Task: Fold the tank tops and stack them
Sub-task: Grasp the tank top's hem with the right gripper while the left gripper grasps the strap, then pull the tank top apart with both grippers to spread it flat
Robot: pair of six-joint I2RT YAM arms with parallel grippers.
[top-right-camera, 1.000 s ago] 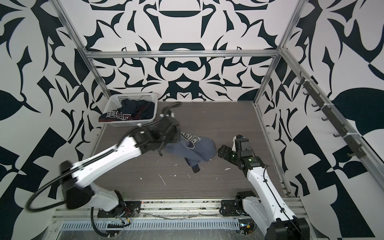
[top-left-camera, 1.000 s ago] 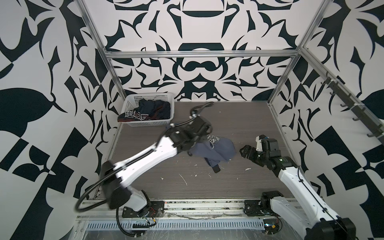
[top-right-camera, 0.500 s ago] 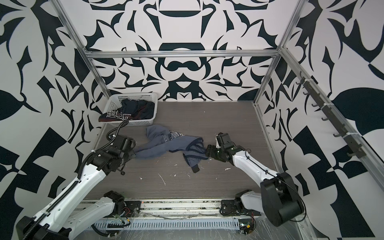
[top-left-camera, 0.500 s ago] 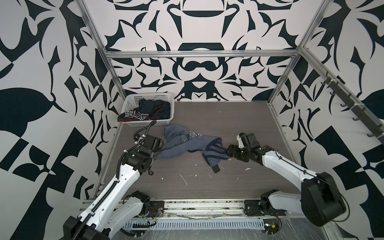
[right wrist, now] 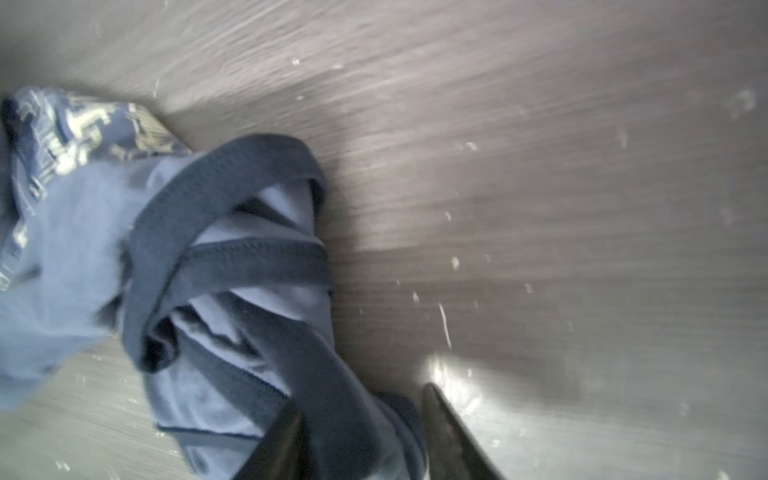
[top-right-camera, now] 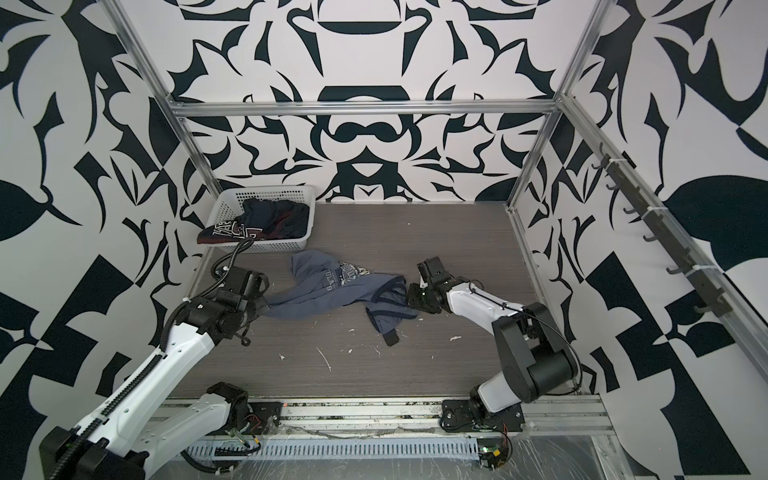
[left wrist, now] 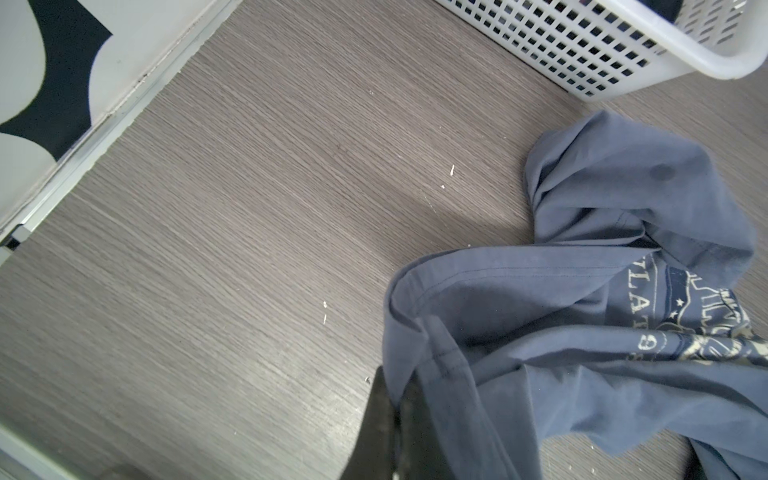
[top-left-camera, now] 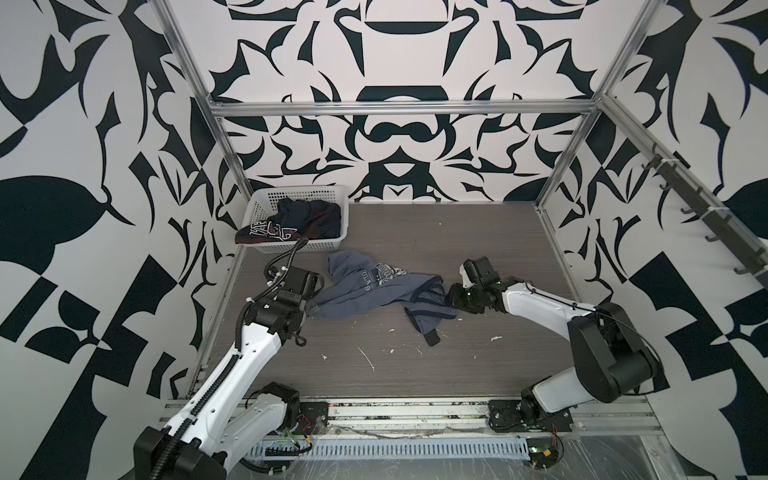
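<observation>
On grey wood-grain desk [top-left-camera: 436, 232], left arm [top-left-camera: 253, 353] and right arm [top-left-camera: 536, 301] stretch low, inward. Corner: white perforated plastic basket [top-left-camera: 299, 192] holds dark navy tank top [top-left-camera: 309, 216]. Mid-desk: crumpled slate grey-blue tank top [top-left-camera: 365, 291], hem clamped in left pincer [left wrist: 395, 399]; right pincer [right wrist: 361, 403] straddles its straps, cannot tell if gripping.

So the basket [top-left-camera: 291, 192] sat in the back-left corner of the table [top-left-camera: 457, 232] with one tank top [top-left-camera: 316, 216] in it. The other tank top [top-left-camera: 361, 295] lay on the table just in front, between the left gripper [top-left-camera: 311, 309] and the right gripper [top-left-camera: 451, 297].
</observation>
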